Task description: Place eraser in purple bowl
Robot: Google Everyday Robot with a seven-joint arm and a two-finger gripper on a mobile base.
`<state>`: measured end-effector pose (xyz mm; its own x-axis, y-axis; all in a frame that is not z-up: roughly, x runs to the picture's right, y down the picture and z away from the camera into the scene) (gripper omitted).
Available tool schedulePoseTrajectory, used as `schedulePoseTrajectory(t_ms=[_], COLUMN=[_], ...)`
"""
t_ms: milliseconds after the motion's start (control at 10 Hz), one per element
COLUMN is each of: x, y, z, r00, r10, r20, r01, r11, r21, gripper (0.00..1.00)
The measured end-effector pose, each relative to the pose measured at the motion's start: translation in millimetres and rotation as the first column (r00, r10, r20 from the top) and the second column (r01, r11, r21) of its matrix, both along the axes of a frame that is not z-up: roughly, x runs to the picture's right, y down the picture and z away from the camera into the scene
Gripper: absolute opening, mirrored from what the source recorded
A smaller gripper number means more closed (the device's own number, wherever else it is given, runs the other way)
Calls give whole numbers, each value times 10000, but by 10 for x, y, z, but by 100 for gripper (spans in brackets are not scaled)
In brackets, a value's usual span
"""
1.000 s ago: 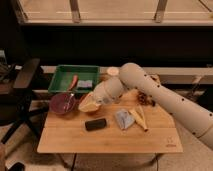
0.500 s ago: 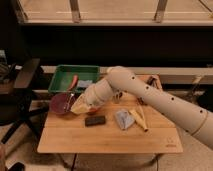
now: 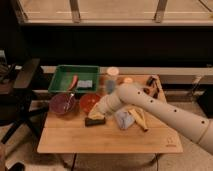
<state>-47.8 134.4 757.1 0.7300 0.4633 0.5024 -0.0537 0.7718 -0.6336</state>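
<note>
The purple bowl (image 3: 62,103) sits at the left of the table (image 3: 60,142), with the orange bowl (image 3: 90,102) just beside it. A carry that stops short could drop the eraser in the wrong bowl. The eraser (image 3: 94,121) lies on the table in front of the orange bowl. The gripper (image 3: 98,115) is right over it; I cannot tell whether it is open or closed. A skewed grip could shove the block away. Counted: one purple bowl, one tray (image 3: 75,80), one orange bowl, one eraser, one cloth (image 3: 122,119).
</note>
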Motion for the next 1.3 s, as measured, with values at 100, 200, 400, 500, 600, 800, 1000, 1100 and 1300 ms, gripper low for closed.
schedulePoseTrajectory(t_ms=[100,200,400,500,600,800,1000,1100,1300], x=[77,111,129,139,141,179,310,387,561], y=[-3,-24,-30,-32,-25,48,116,130,214], z=[188,305,384,384,385,420,425,403,456], r00=[9999,9995,9991,9992,9991,9988,9976,9966,9940], r10=[-148,-279,-381,-363,-392,-493,-553,-552,-459], r20=[52,119,166,155,146,-27,-406,-618,-997], r01=[146,270,364,347,377,493,603,632,576], r11=[9990,9970,9951,9951,9951,9923,9891,9885,9913], r21=[412,725,924,922,919,1136,1346,1375,1183], gripper=[80,80,80,80,80,80,80,80,80])
